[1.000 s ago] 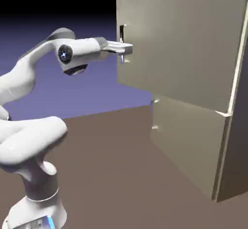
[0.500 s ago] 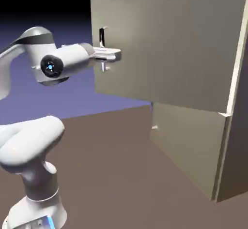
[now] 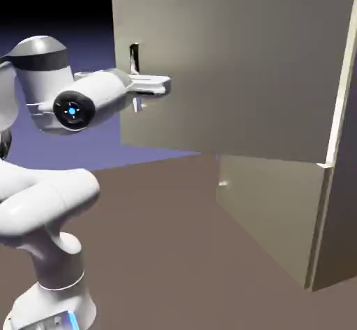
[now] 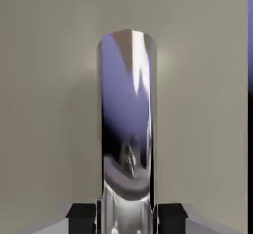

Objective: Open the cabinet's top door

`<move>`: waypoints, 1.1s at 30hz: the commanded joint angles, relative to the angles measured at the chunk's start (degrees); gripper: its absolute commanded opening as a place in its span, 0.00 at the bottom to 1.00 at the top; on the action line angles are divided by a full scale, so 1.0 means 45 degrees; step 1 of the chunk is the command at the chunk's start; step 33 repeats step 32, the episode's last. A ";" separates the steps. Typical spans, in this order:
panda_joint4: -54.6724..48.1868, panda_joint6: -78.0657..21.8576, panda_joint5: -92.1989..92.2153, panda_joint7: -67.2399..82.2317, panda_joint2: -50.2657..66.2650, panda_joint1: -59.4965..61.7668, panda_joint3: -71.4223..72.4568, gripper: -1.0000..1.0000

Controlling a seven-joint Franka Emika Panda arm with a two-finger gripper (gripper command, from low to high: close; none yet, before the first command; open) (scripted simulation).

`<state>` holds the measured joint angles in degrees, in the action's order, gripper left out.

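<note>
The tall beige-grey cabinet (image 3: 339,217) stands at the exterior view's right. Its top door (image 3: 237,70) is swung well out from the cabinet front, hinged at the right, with its free edge far to the left. The vertical bar handle (image 3: 134,58) sits by that free edge. My gripper (image 3: 138,101) is shut on the handle's lower part. In the hand view the shiny metal handle (image 4: 128,129) fills the middle, rising between my two dark fingertips (image 4: 82,217), with the beige door panel (image 4: 44,79) behind it.
The lower beige panel (image 3: 272,210) stays flush with the cabinet under the open door. My white arm (image 3: 49,203) rises at the lower left, elbow bent back. Brown table surface (image 3: 174,252) spreads between the arm's base and the cabinet.
The top door has swung further open, its free edge moving to the exterior view's left. My gripper moved left and slightly down with the handle, and the arm folded back.
</note>
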<state>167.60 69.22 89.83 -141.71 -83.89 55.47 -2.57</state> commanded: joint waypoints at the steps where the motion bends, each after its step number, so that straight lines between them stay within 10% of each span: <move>1: -0.0173 -0.0290 -0.0445 0.0304 0.0462 -0.0041 -0.0367 0.00; 33: -1.0966 -0.8818 -0.9090 0.8614 1.4759 -0.6295 -0.9230 0.00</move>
